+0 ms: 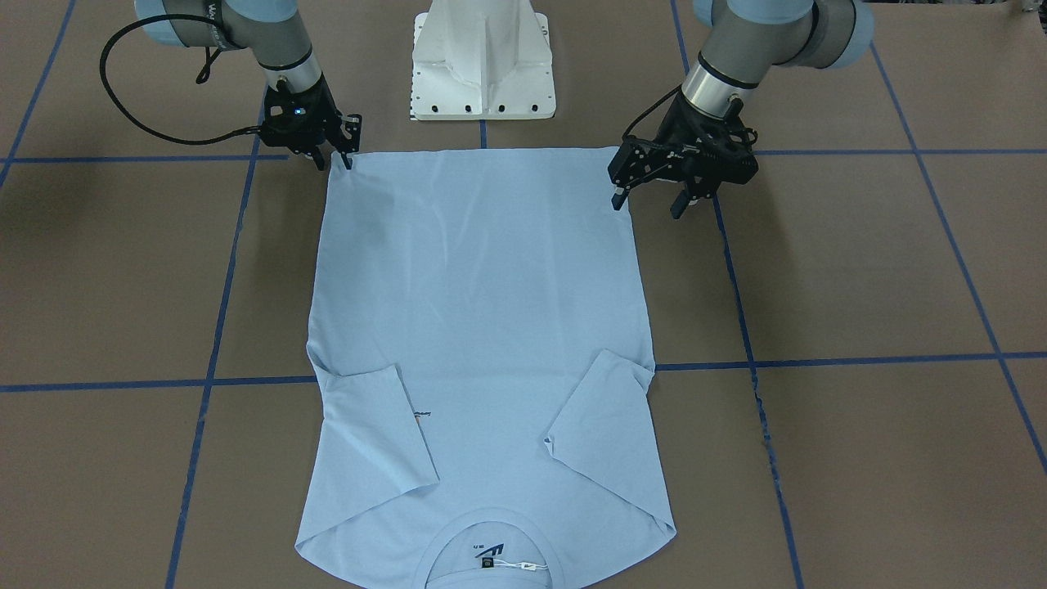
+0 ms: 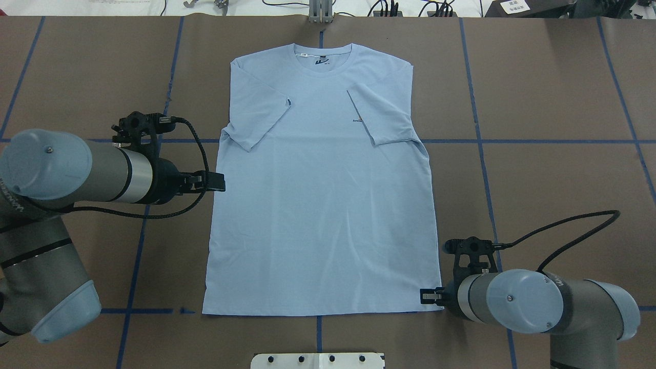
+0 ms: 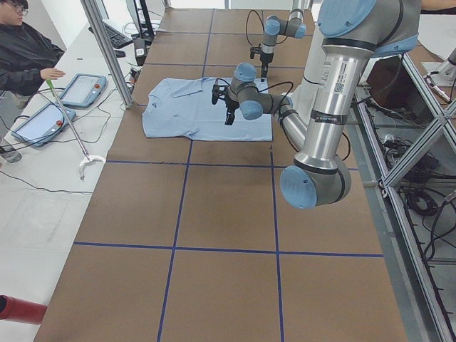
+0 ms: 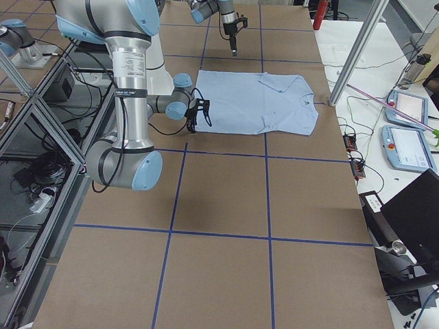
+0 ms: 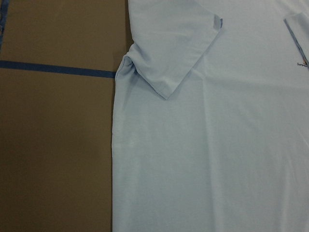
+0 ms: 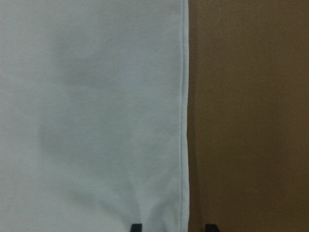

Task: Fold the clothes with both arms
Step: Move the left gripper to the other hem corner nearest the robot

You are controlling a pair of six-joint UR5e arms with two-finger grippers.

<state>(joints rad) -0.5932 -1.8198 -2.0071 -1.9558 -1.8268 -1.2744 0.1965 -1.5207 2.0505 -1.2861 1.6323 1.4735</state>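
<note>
The light blue T-shirt (image 2: 323, 205) lies flat on the brown table, collar (image 2: 323, 54) away from the robot, with both sleeves folded inward. My left gripper (image 1: 648, 204) hovers open above the shirt's side edge, about halfway along it (image 2: 218, 182). Its wrist view shows the folded sleeve (image 5: 174, 53) from a height and no fingers. My right gripper (image 2: 426, 295) is low at the hem corner nearest the robot. It is open, and its fingertips (image 6: 136, 227) straddle the shirt's side edge (image 6: 183, 121), one over cloth and one over bare table.
The white pedestal base (image 1: 483, 65) stands just behind the hem. Blue tape lines (image 2: 476, 141) grid the table. A seated person (image 3: 25, 50) and two tablets (image 3: 78, 89) are at a side desk beyond the collar end.
</note>
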